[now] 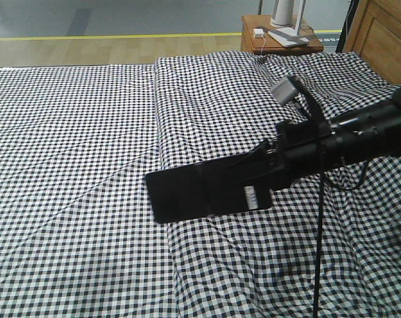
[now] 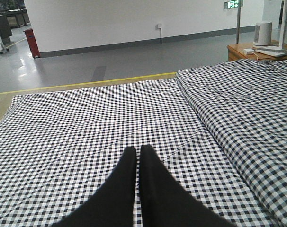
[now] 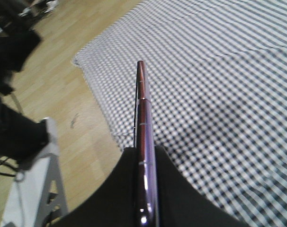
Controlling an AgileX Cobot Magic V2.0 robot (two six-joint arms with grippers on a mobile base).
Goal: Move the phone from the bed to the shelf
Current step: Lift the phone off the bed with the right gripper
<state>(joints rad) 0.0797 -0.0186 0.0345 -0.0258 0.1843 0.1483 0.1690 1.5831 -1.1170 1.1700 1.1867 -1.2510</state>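
The phone (image 1: 200, 192) is a black slab with a white sticker near one end. It is held flat over the checked bed (image 1: 75, 146), and my right gripper (image 1: 270, 173) is shut on its sticker end. In the right wrist view the phone (image 3: 142, 109) shows edge-on with a pinkish rim, pinched between the two black fingers (image 3: 176, 189) of the right gripper (image 3: 145, 150). My left gripper (image 2: 136, 150) hangs over the bed (image 2: 63, 127), shut with nothing between its fingers. The shelf is out of view.
A reddish-brown bedside table (image 1: 280, 36) with white items stands at the back right, beside the wooden headboard (image 1: 386, 33). Wooden floor (image 3: 63, 94) and a white stand (image 3: 34, 189) lie past the bed's edge. A black cable (image 1: 319, 252) hangs under the right arm.
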